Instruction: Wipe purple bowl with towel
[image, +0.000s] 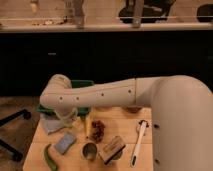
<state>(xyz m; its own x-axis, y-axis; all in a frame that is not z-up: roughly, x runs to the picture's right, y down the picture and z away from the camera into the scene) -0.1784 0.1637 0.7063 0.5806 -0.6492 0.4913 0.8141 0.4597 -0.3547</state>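
Observation:
My white arm (100, 95) reaches from the right across the table, and its rounded end (56, 95) hangs over the front of the green tray (80, 84). The gripper is hidden beneath that end, above the table's left rear. The towel (50, 124), a pale grey-blue cloth, lies crumpled on the table just below the arm's end. A dark reddish rim (132, 109) peeks out from under the arm at the back right; I cannot tell whether it is the purple bowl.
On the wooden table (37, 150) lie a blue-grey sponge (65, 142), a green pepper (49, 157), a metal cup (90, 150), a wooden-backed brush (112, 146), a white handled tool (139, 140) and a brown snack (97, 130). A pale green cup (68, 118) stands by the tray. A dark cabinet wall rises behind.

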